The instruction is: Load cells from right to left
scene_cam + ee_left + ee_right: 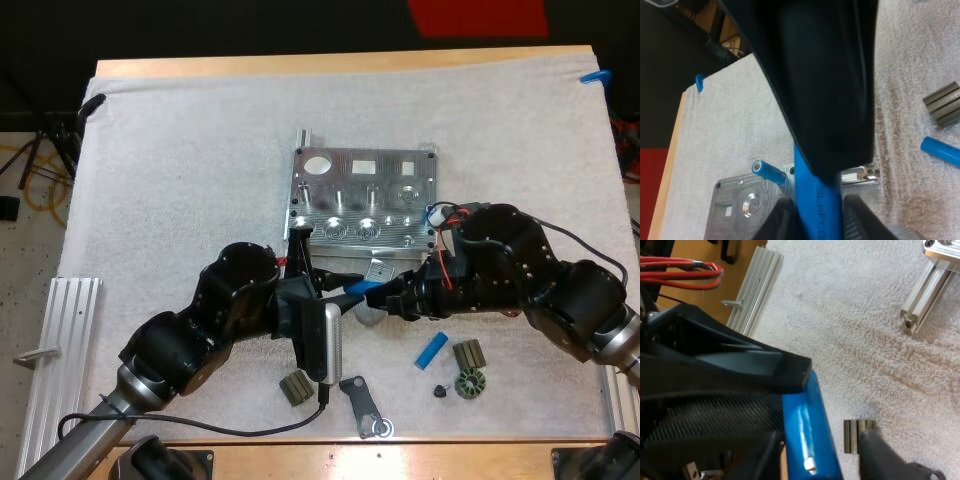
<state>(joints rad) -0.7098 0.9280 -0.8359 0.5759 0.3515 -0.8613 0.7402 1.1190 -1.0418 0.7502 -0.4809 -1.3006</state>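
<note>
White matting covers the wooden table, with the metal fixture (365,205) just beyond both grippers. The left gripper (820,222) clamps the held cell (816,197) from both sides. The right gripper (822,460) meets it tip to tip at that blue cylinder, fingers apart (one plainly clear of it). A seated cell (765,171) stands in the fixture beyond the left gripper. A loose cell (432,349) lies near the right gripper, beside dark parts (468,356).
</note>
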